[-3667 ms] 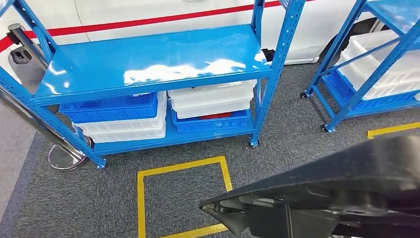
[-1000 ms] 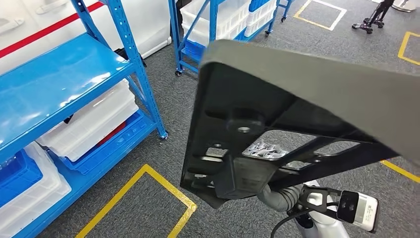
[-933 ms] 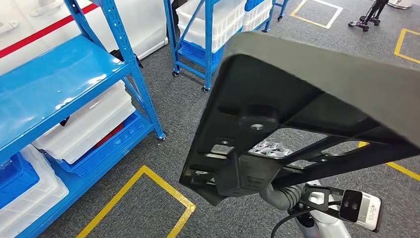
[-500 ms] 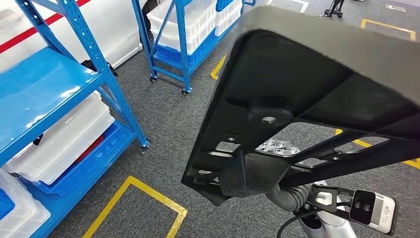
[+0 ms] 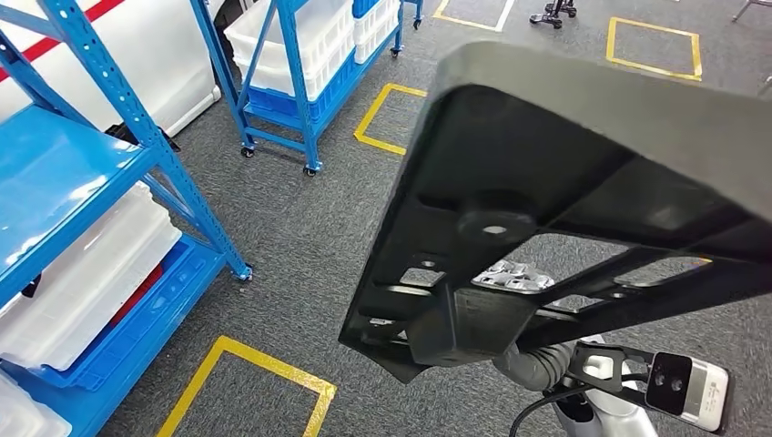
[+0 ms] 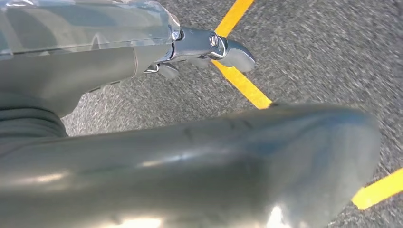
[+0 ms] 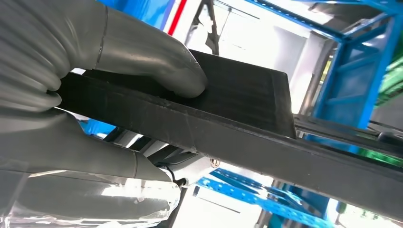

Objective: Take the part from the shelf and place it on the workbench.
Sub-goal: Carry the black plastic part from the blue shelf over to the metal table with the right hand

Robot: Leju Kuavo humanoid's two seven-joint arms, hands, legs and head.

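The black moulded part point(image 5: 583, 182) is off the shelf and carried high in front of the robot, its ribbed underside tilted toward the head camera, spreading from the centre of that view out to 3 o'clock. It touches no surface.

In the right wrist view the right hand point(image 7: 81, 90) clamps an edge of the part point(image 7: 228, 118), with the thick grey thumb pressed on one face and the other fingers point(image 7: 95, 164) curled against the opposite one. In the left wrist view the left hand's own thick grey thumb lies close to the lens, with the metal-tipped fingers point(image 6: 142, 52) above it; that hand is open and holds nothing.

At 9 o'clock in the head view stands the blue steel shelf point(image 5: 55, 173), holding white bins point(image 5: 82, 273) over a blue crate point(image 5: 137, 319) on its lower level. A second wheeled blue rack point(image 5: 291, 64) with more white bins sits at 11 o'clock. Yellow floor squares point(image 5: 246, 373) mark the grey carpet point(image 5: 300, 237) at 7, 12 and 1 o'clock.

By my reading, the pickup is finished and the carry is in progress. Finding the workbench, approaching it and setting the part down remain.
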